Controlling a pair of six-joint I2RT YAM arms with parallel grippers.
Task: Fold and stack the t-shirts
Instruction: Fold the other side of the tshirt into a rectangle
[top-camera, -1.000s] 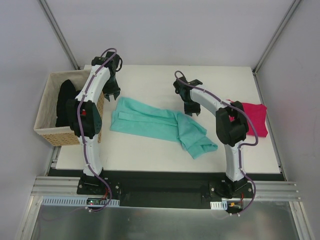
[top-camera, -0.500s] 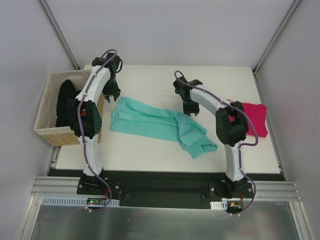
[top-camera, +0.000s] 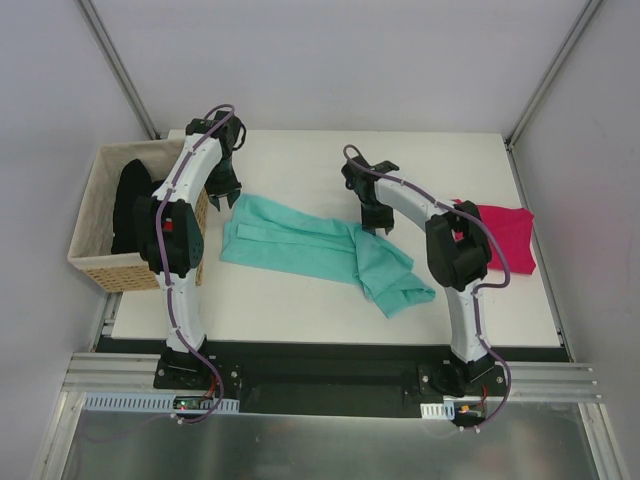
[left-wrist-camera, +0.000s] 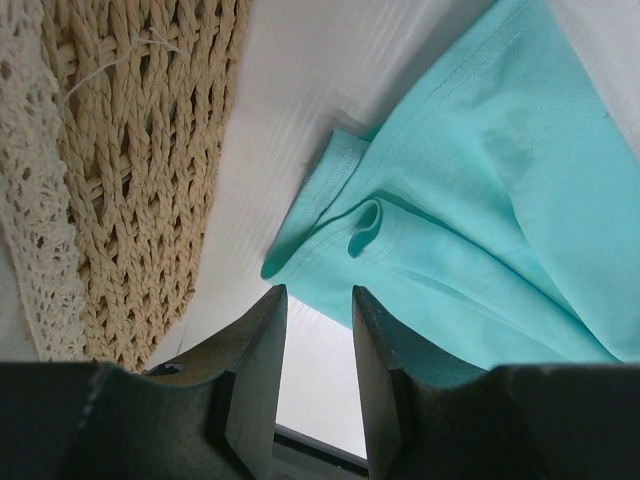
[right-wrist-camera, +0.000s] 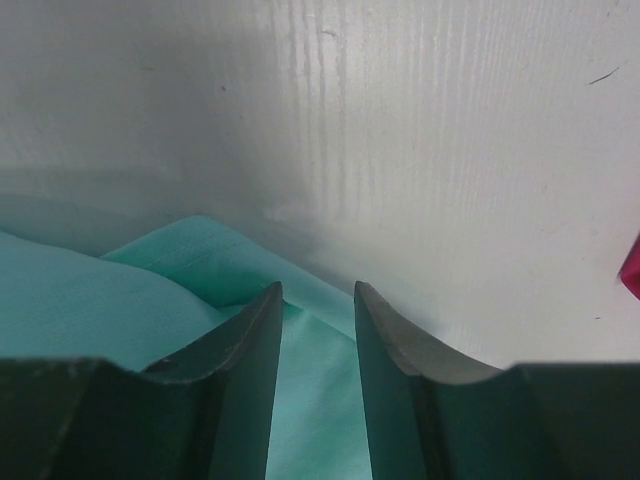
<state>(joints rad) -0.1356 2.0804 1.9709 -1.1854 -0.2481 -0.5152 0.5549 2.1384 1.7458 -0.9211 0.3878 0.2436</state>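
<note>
My bench (top-camera: 300, 160) has a flat white top. Seen from close range, the surface shows fine parallel grain lines. Plain pale grey panels enclose it on three sides: a back wall (top-camera: 340, 60), a left wall (top-camera: 45, 110) and a right wall (top-camera: 600, 220). A slanted metal strut marks each rear corner: the left strut (top-camera: 121, 70) and the right strut (top-camera: 552, 75). Along my near edge, a black mounting strip (top-camera: 330, 370) sits on aluminium rails (top-camera: 110, 372). Below these lies a dull, reflective metal sheet (top-camera: 320, 445). Lighting is even and diffuse; shadows are soft.
</note>
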